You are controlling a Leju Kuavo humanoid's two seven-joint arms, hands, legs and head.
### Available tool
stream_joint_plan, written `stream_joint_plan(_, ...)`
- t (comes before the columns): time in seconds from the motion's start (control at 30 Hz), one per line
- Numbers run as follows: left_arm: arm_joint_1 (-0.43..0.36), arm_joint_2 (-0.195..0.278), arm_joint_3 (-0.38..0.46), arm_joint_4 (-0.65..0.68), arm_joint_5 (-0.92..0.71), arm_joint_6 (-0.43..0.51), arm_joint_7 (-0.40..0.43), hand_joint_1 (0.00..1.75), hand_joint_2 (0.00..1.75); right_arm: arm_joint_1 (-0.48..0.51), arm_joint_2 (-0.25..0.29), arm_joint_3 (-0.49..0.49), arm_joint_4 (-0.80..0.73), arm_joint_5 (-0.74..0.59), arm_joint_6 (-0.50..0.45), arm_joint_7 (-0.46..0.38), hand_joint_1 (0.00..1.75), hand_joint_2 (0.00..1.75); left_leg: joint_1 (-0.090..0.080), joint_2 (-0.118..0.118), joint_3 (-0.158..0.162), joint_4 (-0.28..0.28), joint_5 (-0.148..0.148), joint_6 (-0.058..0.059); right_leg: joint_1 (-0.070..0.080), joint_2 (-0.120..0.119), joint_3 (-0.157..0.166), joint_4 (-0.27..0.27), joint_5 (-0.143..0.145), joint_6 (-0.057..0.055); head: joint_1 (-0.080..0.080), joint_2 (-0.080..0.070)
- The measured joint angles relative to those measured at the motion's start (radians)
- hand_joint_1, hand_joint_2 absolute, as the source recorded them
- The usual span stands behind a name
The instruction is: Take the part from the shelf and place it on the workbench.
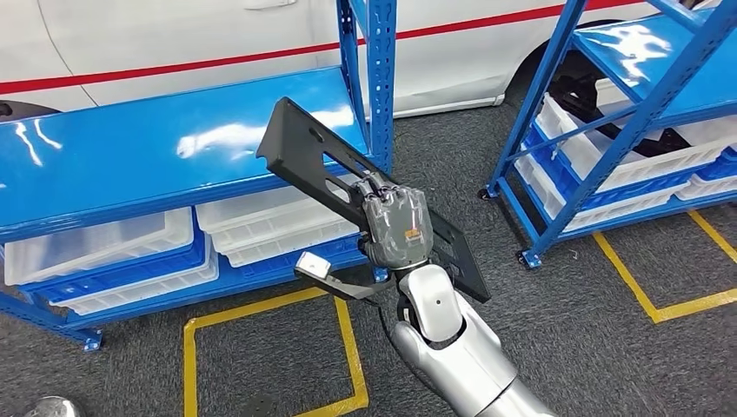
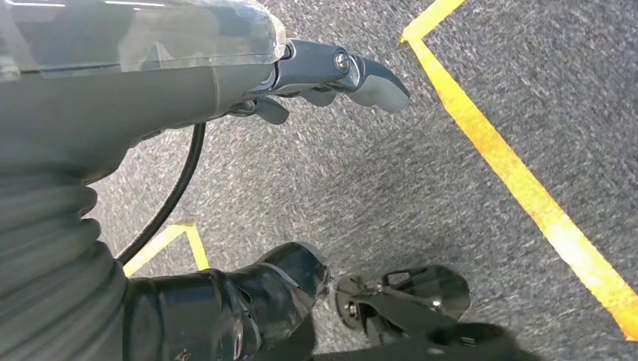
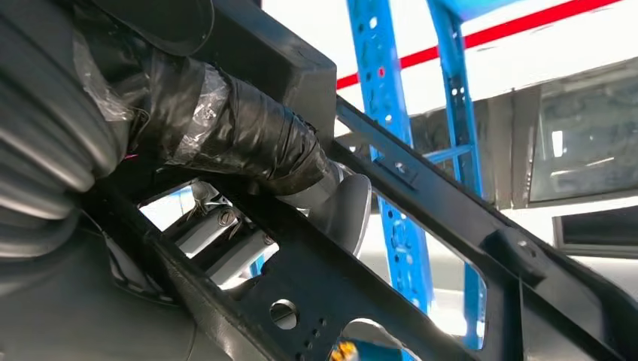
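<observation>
The blue shelf [image 1: 130, 156] is just beyond the right hand [image 1: 398, 228], with the white car behind it. The black part [image 1: 348, 187] is already lifted off, gripped mid-length by curled fingers and tilted up over the shelf edge. So the carry step looks underway; next a turn toward the surface is probably needed. The left hand [image 2: 331, 71] hangs low over the carpet, fingers loosely curled, nothing held.
</observation>
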State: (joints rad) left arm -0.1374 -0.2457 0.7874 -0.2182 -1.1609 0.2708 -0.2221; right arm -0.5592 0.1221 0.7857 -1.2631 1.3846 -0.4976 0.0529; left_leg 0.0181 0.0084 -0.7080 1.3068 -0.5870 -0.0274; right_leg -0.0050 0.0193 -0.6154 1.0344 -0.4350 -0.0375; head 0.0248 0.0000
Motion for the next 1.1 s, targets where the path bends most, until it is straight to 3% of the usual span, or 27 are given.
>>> stream_joint_plan(0.03, 0.0, 0.0, 0.0, 0.0, -0.001, 0.0, 0.001, 0.0, 1.75, -0.005, 0.0, 0.005, -0.008, 0.014, 0.014, 0.002, 1.75, 1.75, 0.0, -0.001, 0.009, -0.019, 0.022, 0.001, 0.0, 0.008, 0.0, 0.001, 0.0, 0.0, 0.0, 0.0)
stream_joint_plan(0.1, -0.001, 0.0, 0.0, 0.0, -0.002, 0.0, 0.002, 0.0, 1.75, -0.022, 0.001, 0.016, -0.025, 0.034, 0.036, 0.004, 1.75, 1.75, 0.0, -0.016, 0.072, -0.153, 0.093, 0.008, 0.0, 0.024, 0.001, 0.005, -0.001, 0.001, 0.0, 0.0)
stream_joint_plan(0.17, -0.003, 0.001, -0.001, 0.0, -0.002, 0.0, 0.003, 0.0, 1.75, -0.043, 0.002, 0.022, -0.04, 0.041, 0.048, 0.008, 1.75, 1.75, 0.0, -0.038, 0.125, -0.266, 0.129, 0.016, 0.002, 0.038, -0.004, 0.009, 0.0, 0.007, 0.0, 0.0)
stream_joint_plan(0.27, -0.006, 0.001, -0.002, 0.0, -0.002, -0.001, 0.003, 0.0, 1.75, -0.059, 0.002, 0.027, -0.052, 0.043, 0.054, 0.01, 1.75, 1.75, -0.001, -0.038, 0.135, -0.292, 0.133, 0.024, 0.001, 0.051, -0.011, 0.007, 0.007, 0.024, 0.0, 0.0)
stream_joint_plan(0.33, -0.007, 0.0, -0.002, 0.0, -0.002, -0.001, 0.003, 0.0, 1.75, -0.063, 0.002, 0.029, -0.06, 0.043, 0.056, 0.01, 1.75, 1.75, 0.004, -0.025, 0.138, -0.305, 0.142, 0.036, 0.004, 0.037, -0.023, 0.029, -0.012, 0.034, 0.001, 0.0)
stream_joint_plan(0.37, -0.007, 0.0, -0.002, 0.0, -0.002, -0.001, 0.002, 0.0, 1.75, -0.067, 0.002, 0.031, -0.065, 0.043, 0.056, 0.011, 1.75, 1.75, 0.006, -0.017, 0.14, -0.31, 0.147, 0.042, 0.004, 0.024, -0.041, 0.067, -0.036, 0.038, 0.003, 0.0)
stream_joint_plan(0.43, -0.006, 0.0, -0.002, 0.0, 0.0, -0.001, 0.002, 0.0, 1.75, -0.072, 0.0, 0.037, -0.076, 0.042, 0.052, 0.011, 1.75, 1.75, 0.005, -0.003, 0.138, -0.311, 0.148, 0.045, 0.0, -0.002, -0.099, 0.194, -0.099, 0.044, 0.004, 0.0)
stream_joint_plan(0.47, -0.005, 0.0, -0.002, 0.0, 0.0, -0.001, 0.002, 0.0, 1.75, -0.072, -0.001, 0.041, -0.082, 0.041, 0.048, 0.011, 1.75, 1.75, 0.004, 0.004, 0.138, -0.31, 0.148, 0.045, -0.002, -0.007, -0.127, 0.252, -0.119, 0.046, 0.004, 0.0)
stream_joint_plan(0.5, -0.005, 0.0, -0.002, 0.0, 0.001, -0.001, 0.003, 0.0, 1.75, -0.07, -0.002, 0.043, -0.086, 0.04, 0.043, 0.011, 1.75, 1.75, 0.004, 0.012, 0.137, -0.31, 0.147, 0.045, -0.004, -0.01, -0.141, 0.282, -0.122, 0.048, 0.004, 0.0)
stream_joint_plan(0.53, -0.004, 0.0, -0.002, 0.0, 0.001, 0.0, 0.003, 0.0, 1.75, -0.068, -0.003, 0.045, -0.091, 0.039, 0.036, 0.011, 1.75, 1.75, 0.004, 0.018, 0.137, -0.309, 0.146, 0.044, -0.006, -0.013, -0.134, 0.27, -0.104, 0.049, 0.005, 0.0)
stream_joint_plan(0.63, -0.005, 0.0, -0.002, 0.0, 0.001, 0.0, 0.004, 0.0, 1.75, -0.063, -0.007, 0.046, -0.108, 0.037, 0.0, 0.012, 1.75, 1.75, 0.002, 0.035, 0.138, -0.3, 0.138, 0.036, -0.004, -0.041, -0.038, 0.079, -0.019, 0.043, 0.004, 0.0)
stream_joint_plan(0.7, -0.005, 0.001, -0.002, 0.0, 0.0, 0.0, 0.004, 0.0, 1.75, -0.055, -0.01, 0.046, -0.118, 0.039, -0.039, 0.013, 1.75, 1.75, -0.003, 0.042, 0.136, -0.295, 0.134, 0.025, 0.002, -0.053, -0.007, 0.013, -0.008, 0.033, 0.004, 0.0)
stream_joint_plan(0.77, -0.005, 0.001, -0.003, 0.0, -0.003, -0.001, 0.005, 0.0, 1.75, -0.036, -0.013, 0.046, -0.126, 0.048, -0.089, 0.01, 1.75, 1.75, -0.004, 0.051, 0.139, -0.297, 0.133, 0.015, 0.004, -0.041, -0.007, 0.011, -0.008, 0.022, 0.003, 0.0)
stream_joint_plan(0.83, -0.005, 0.001, -0.004, 0.0, -0.007, -0.003, 0.006, 0.0, 1.75, -0.011, -0.015, 0.046, -0.135, 0.063, -0.138, 0.002, 1.75, 1.75, -0.001, 0.043, 0.135, -0.283, 0.116, 0.005, 0.0, -0.03, -0.005, 0.005, -0.004, 0.011, 0.003, 0.0)
stream_joint_plan(0.9, -0.004, 0.001, -0.004, 0.0, -0.011, -0.004, 0.007, 0.0, 1.75, 0.009, -0.015, 0.046, -0.144, 0.077, -0.171, -0.005, 1.75, 1.75, 0.002, 0.016, 0.096, -0.194, 0.06, -0.001, -0.003, -0.02, -0.003, 0.0, 0.0, 0.002, 0.003, 0.0)
stream_joint_plan(0.97, -0.002, 0.001, -0.004, 0.0, -0.013, -0.005, 0.008, 0.0, 1.75, 0.027, -0.014, 0.046, -0.148, 0.085, -0.186, -0.009, 1.75, 1.75, 0.002, 0.003, 0.031, -0.053, -0.001, -0.004, 0.0, -0.007, -0.004, 0.0, 0.0, -0.002, 0.003, 0.0)
stream_joint_plan(1.0, -0.001, 0.001, -0.004, 0.0, -0.013, -0.005, 0.009, 0.0, 1.75, 0.036, -0.014, 0.046, -0.148, 0.086, -0.188, -0.01, 1.75, 1.75, 0.002, 0.001, 0.009, -0.009, -0.011, -0.003, 0.002, 0.0, -0.004, 0.001, 0.0, -0.003, 0.003, 0.0)
stream_joint_plan(1.03, 0.0, 0.002, -0.004, 0.0, -0.013, -0.006, 0.01, 0.0, 1.75, 0.043, -0.014, 0.046, -0.149, 0.087, -0.188, -0.01, 1.75, 1.75, 0.002, 0.001, 0.005, -0.003, 0.0, -0.001, 0.003, 0.009, -0.004, 0.002, 0.0, -0.003, 0.003, 0.0)
stream_joint_plan(1.1, 0.001, 0.002, -0.004, 0.0, -0.013, -0.006, 0.01, 0.0, 1.75, 0.05, -0.014, 0.046, -0.15, 0.088, -0.189, -0.009, 1.75, 1.75, 0.0, -0.009, 0.052, -0.108, 0.07, 0.009, 0.006, 0.026, -0.002, 0.004, 0.0, -0.003, 0.003, 0.0)
